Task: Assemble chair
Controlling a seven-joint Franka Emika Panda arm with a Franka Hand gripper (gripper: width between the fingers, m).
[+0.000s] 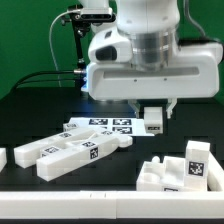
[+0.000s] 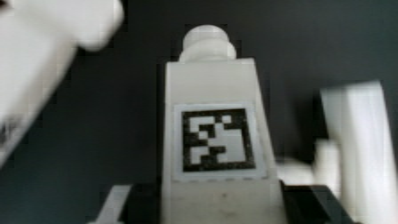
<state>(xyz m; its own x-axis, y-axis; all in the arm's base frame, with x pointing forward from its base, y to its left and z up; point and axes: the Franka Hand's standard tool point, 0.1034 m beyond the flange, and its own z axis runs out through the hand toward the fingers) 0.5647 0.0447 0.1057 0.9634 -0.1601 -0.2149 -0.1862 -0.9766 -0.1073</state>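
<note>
My gripper (image 1: 152, 122) is shut on a white chair part (image 1: 152, 120) with a marker tag, held just above the table at the middle right of the exterior view. In the wrist view the same part (image 2: 217, 120) is a long white block with a rounded peg at its far end, and it sits between the two dark fingers (image 2: 128, 205). A group of long white chair parts (image 1: 70, 152) lies at the exterior view's left. A blocky white part (image 1: 180, 170) with a tag stands at the front right.
The marker board (image 1: 100, 126) lies flat on the black table behind the parts. A small white piece (image 1: 2, 158) sits at the left edge. A black stand and cables (image 1: 75, 45) rise at the back. A white part (image 2: 45, 60) shows blurred in the wrist view.
</note>
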